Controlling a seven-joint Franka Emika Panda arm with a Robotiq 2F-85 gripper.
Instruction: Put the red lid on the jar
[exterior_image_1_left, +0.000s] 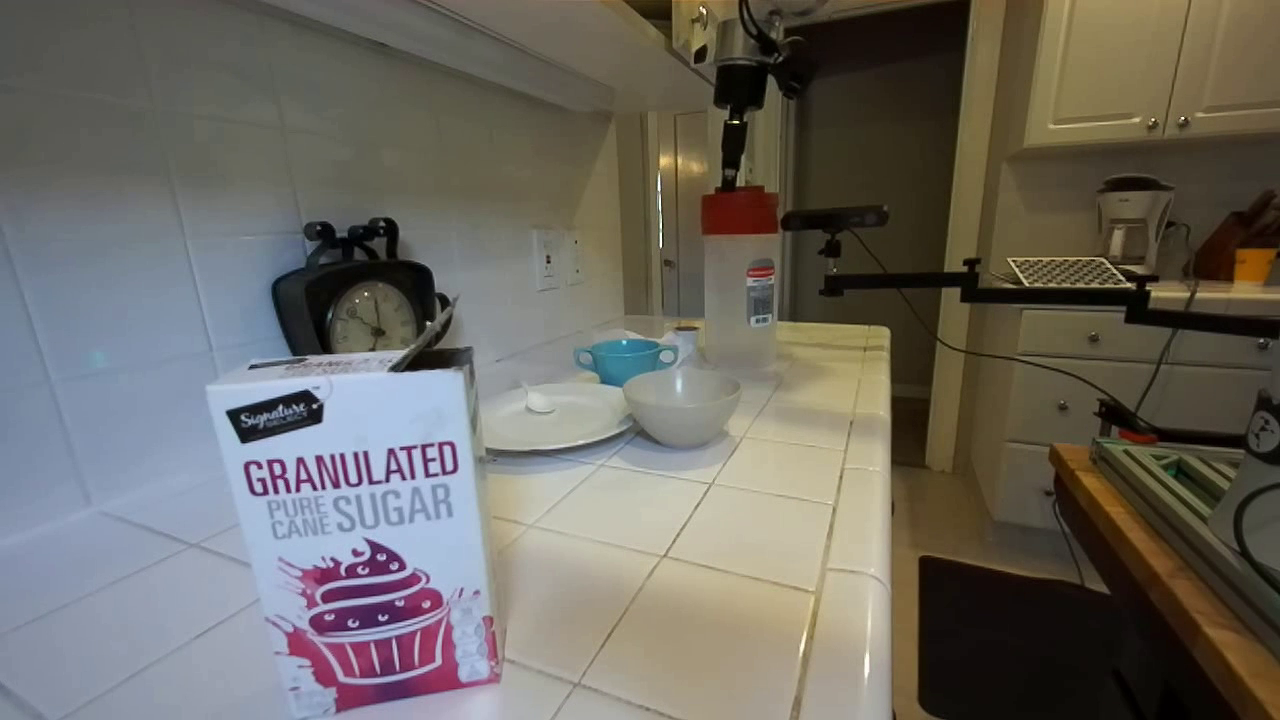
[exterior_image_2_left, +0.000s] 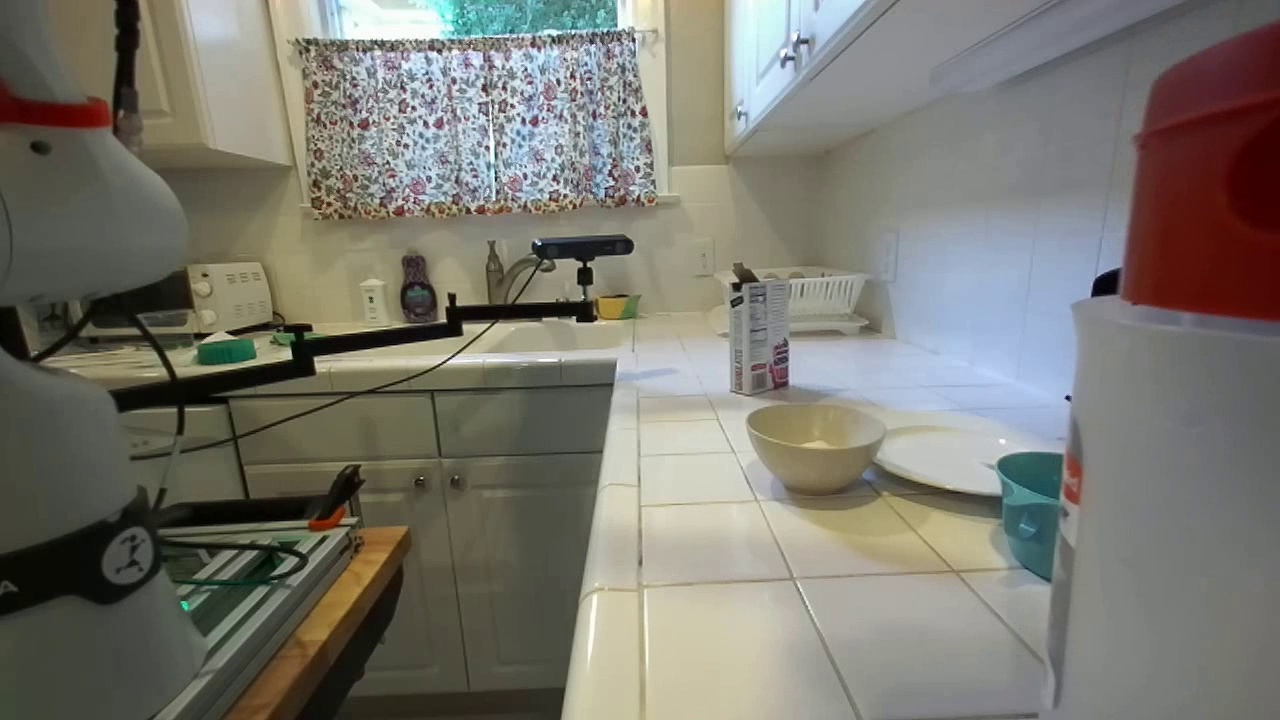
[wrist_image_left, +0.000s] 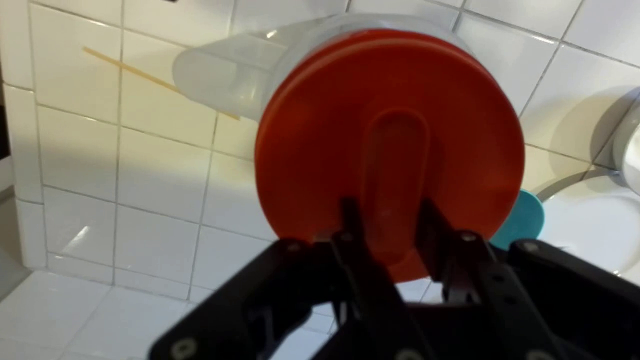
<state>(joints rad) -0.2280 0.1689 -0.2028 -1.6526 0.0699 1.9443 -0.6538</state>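
The red lid sits on top of the tall whitish jar at the far end of the counter. In an exterior view, the lid and jar stand large at the right edge, with the lid over the jar's rim. My gripper points down onto the lid from above. In the wrist view, the gripper's fingers are on either side of the raised ridge of the lid, close against it, and look shut on it. The jar's body is mostly hidden beneath the lid.
A blue bowl, a white bowl and a plate with a small spoon stand near the jar. A sugar box and a clock stand along the counter. A camera on a black bracket is beside the counter's edge.
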